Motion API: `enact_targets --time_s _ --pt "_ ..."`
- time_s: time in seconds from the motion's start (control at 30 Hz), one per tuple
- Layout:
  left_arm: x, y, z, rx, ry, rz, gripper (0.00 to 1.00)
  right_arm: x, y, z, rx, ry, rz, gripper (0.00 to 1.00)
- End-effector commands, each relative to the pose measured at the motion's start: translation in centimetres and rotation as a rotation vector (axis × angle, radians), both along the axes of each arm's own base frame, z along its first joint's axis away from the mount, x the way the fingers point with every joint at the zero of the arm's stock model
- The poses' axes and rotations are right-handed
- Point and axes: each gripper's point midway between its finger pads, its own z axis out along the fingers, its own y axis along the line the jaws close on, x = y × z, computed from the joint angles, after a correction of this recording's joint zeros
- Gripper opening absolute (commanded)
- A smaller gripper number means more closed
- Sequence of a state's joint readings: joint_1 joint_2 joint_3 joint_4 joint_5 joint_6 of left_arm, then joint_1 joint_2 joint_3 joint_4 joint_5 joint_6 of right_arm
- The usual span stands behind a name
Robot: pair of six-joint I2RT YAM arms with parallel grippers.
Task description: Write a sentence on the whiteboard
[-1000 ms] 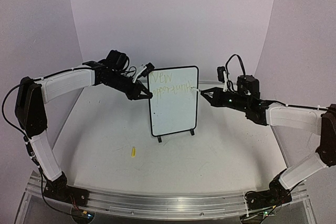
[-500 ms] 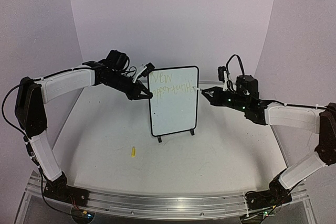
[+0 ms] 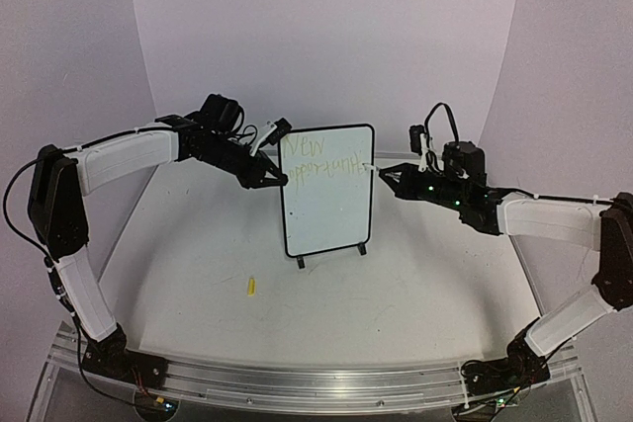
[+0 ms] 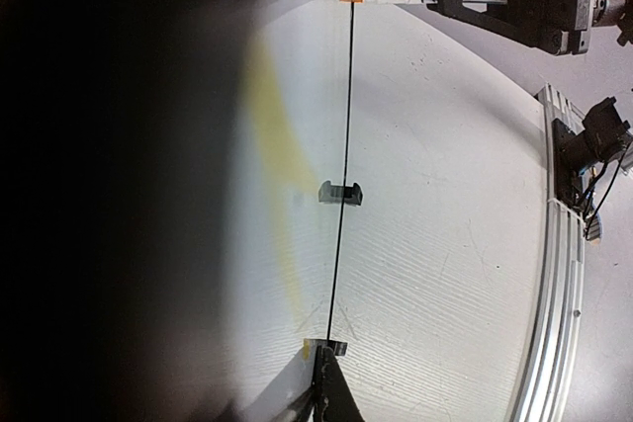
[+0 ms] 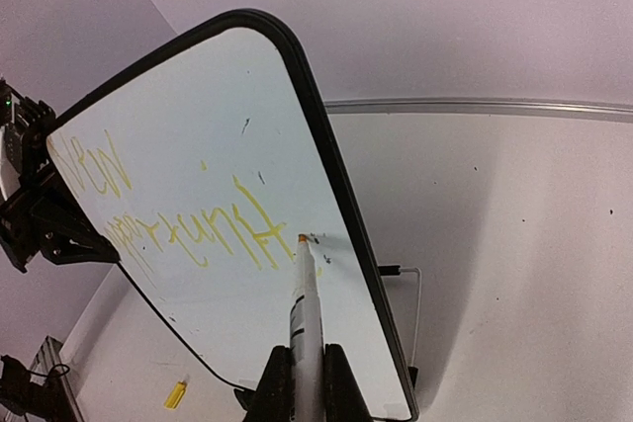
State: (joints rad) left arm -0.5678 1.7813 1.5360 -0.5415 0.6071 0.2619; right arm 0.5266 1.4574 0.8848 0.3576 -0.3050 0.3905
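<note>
Nearest the arm bases, a small yellow cap (image 3: pixel 250 287) lay alone on the white bench (image 3: pixel 415 294), well apart from everything else. Farther back, near the middle of the bench, the board (image 3: pixel 326 205) stood upright on its two black feet, its face turned toward the bases. The sentence (image 3: pixel 318 159) sat in faint yellow-green strokes across the top of the board, in two visible lines, the upper one reading roughly "NEW". The left gripper (image 3: pixel 279 181) reached in from the left and was closed on the board's left edge, level with the second line; its wrist view showed the frame edge-on as a thin black line running into the fingers at the bottom. The right gripper (image 3: pixel 388 174) came in from the right, closed tight round a slim white marker (image 5: pixel 306 308). In the right wrist view the marker's orange tip touched the board's face at the end of the second line, just beside the right frame. Behind everything rose a plain pale backdrop (image 3: pixel 326 37).
</note>
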Motion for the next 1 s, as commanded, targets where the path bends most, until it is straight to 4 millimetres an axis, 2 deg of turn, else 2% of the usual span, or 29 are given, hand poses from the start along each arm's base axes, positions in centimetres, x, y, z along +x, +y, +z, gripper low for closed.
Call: enact_targets --time_s 0.0,0.3,0.63,0.83,0.97 --pt "-0.4 1.5 -1.6 0.107 -0.011 0.028 0.00 0.5 -0.3 -0.4 0.002 0.006 -0.033 0.00" --pt "-0.4 1.5 -1.6 0.107 -0.010 0.028 0.00 0.3 -0.5 -0.6 0.001 0.013 -0.034 0.00" --pt "-0.5 1.5 -1.3 0.103 -0.016 0.026 0.00 0.0 -0.6 -2.0 -0.007 0.047 -0.034 0.00" --pt "-0.5 1.5 -1.2 0.101 -0.018 0.026 0.00 -0.1 -0.6 -2.0 -0.004 0.047 -0.035 0.00" --pt "-0.5 1.5 -1.0 0.099 -0.020 0.027 0.00 -0.4 -0.5 -0.7 0.015 0.023 -0.021 0.00"
